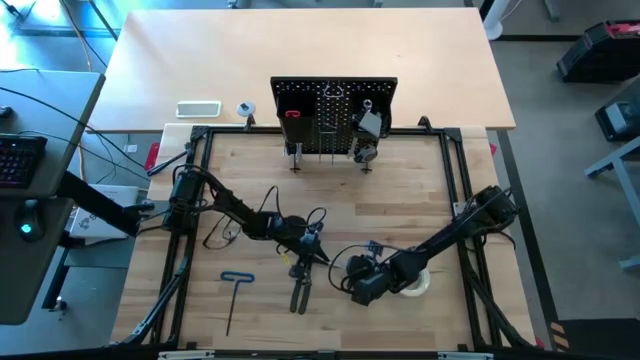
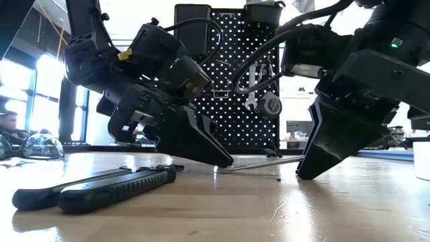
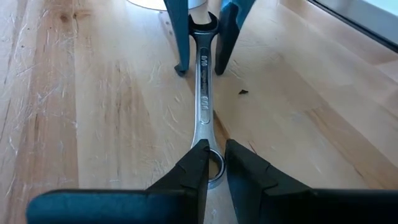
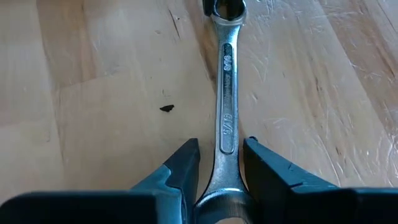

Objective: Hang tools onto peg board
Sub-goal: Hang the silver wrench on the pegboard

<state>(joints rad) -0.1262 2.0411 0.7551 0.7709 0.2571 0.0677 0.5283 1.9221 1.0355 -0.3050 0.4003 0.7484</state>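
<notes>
both grippers sit on one wrench (image 3: 204,93) lying flat mid-tabletop: left gripper (image 3: 214,163) clamped on the ring end, right gripper (image 4: 219,163) astride the open end, fingers apart.

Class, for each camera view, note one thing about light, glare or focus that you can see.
High view: even light, soft shadows under the arms. Low view: bright windows behind silhouette the peg board; the near pliers look soft. Left wrist view: the wrench gleams. Right wrist view: its stamped marks stay sharp, with the right claw dark around it.
</notes>
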